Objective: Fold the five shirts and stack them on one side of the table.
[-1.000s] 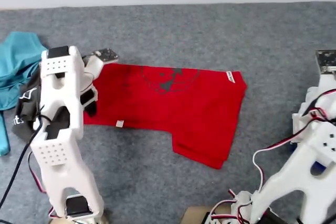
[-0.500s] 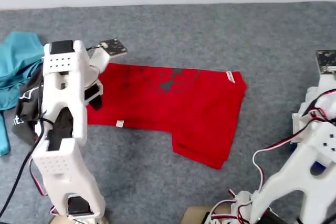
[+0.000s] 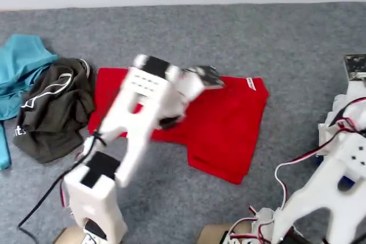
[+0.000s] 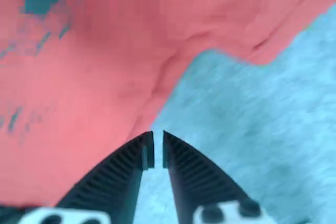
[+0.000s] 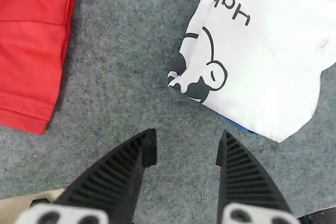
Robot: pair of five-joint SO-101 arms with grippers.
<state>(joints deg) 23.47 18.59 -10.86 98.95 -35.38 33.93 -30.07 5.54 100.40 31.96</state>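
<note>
Red shirt [image 3: 229, 124]: lies flat on the grey table [image 3: 274, 38], print side up. Left gripper [image 4: 154, 150]: above the red shirt's edge where cloth meets table, fingers clenched together with nothing between them. Right gripper [image 5: 184, 148]: over bare table just to the right of the red shirt, fingers spread apart and empty. White shirt [image 5: 262, 61]: folded, printed, to the right of the red shirt and apart from it. Dark shirt [image 3: 54, 107]: crumpled, just beside the red shirt's left edge. Teal shirt [image 3: 20, 67]: crumpled, farther left of the red shirt, beyond the dark shirt.
</note>
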